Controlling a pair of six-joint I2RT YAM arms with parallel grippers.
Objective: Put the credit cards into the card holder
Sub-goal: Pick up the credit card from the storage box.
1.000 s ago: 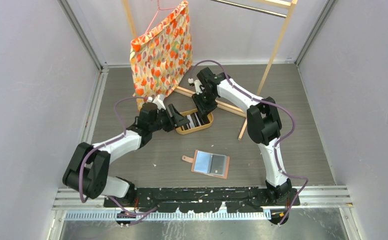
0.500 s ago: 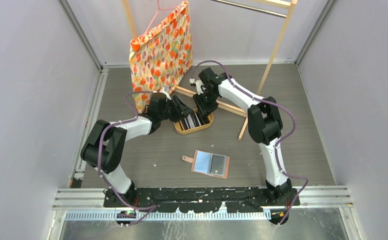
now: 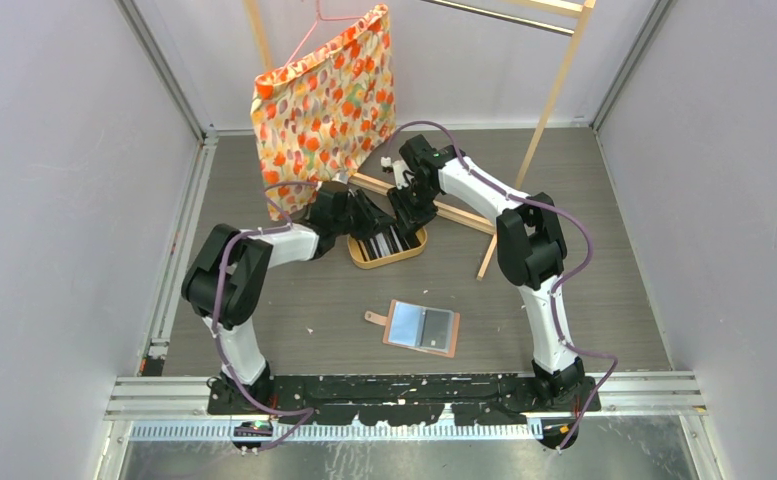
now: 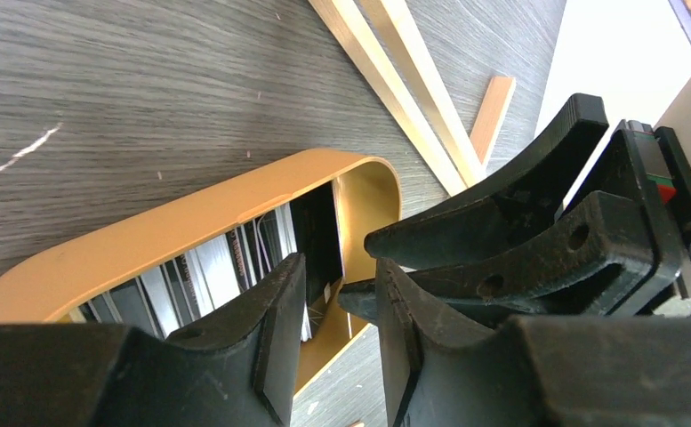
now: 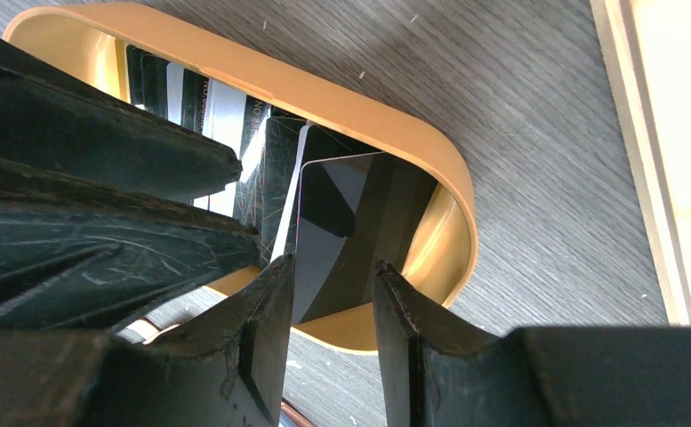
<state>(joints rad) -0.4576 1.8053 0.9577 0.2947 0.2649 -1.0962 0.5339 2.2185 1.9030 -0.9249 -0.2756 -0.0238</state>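
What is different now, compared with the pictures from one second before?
The left gripper moved right and toward the back, to the middle of the oval tray's back edge, and its arm folded inward. The hanging patterned bag tilted, its lower edge lifting. The right gripper at the tray and the open card holder stayed.

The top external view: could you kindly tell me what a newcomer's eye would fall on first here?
The bright orange patterned cloth hanging at the back draws the eye first. Just below it, the left gripper and right gripper crowd together over the oval wooden tray of credit cards. Nearer the arm bases, the card holder lies open and alone on the table.
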